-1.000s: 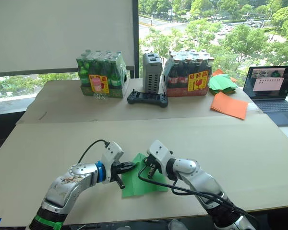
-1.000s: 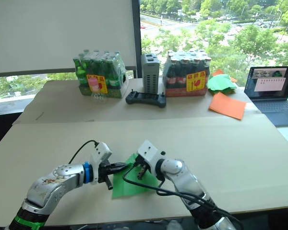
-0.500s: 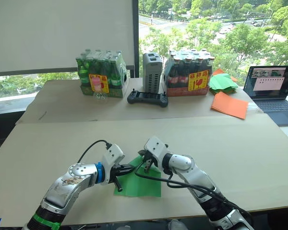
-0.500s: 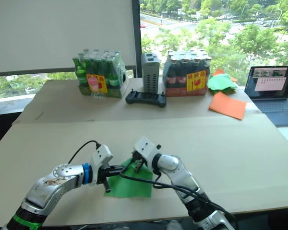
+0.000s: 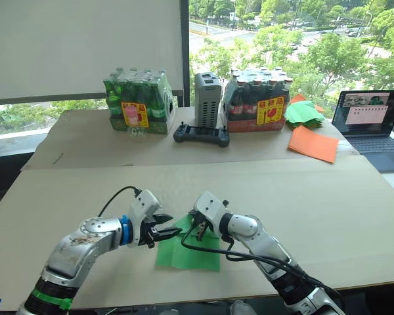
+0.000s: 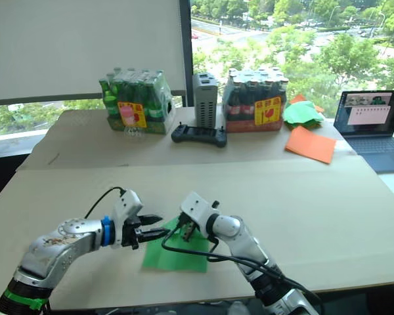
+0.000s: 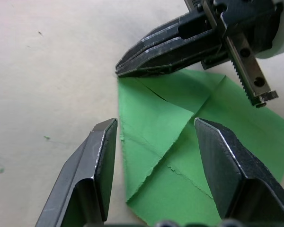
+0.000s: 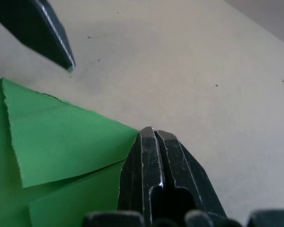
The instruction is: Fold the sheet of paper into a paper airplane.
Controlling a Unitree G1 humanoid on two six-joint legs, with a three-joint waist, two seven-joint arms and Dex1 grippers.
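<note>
The sheet of paper point(image 5: 187, 251) is bright green and lies flat near the table's front edge, with folded flaps and diagonal creases point(image 7: 165, 142). My left gripper point(image 5: 165, 233) hovers at its left corner, open, the paper's corner showing between its two fingers point(image 7: 102, 156). My right gripper point(image 5: 199, 227) is shut, its tips set down at the sheet's far corner point(image 8: 154, 131). In the left wrist view the right gripper's shut fingers point(image 7: 165, 52) lie across that corner. No paper airplane shape has formed.
At the back of the table point(image 5: 328, 210) stand a pack of green bottles point(image 5: 139, 105), a grey box point(image 5: 208, 98), a black controller point(image 5: 201, 136) and a pack of dark bottles point(image 5: 259, 102). Orange sheets point(image 5: 313, 144), a heap of green papers point(image 5: 304, 113) and a laptop point(image 5: 374, 121) are at the right.
My left gripper has opened, let go of the paper and drawn back slightly to the left. The raised flap has gone down and the sheet lies flat. The right gripper shifted a little left.
</note>
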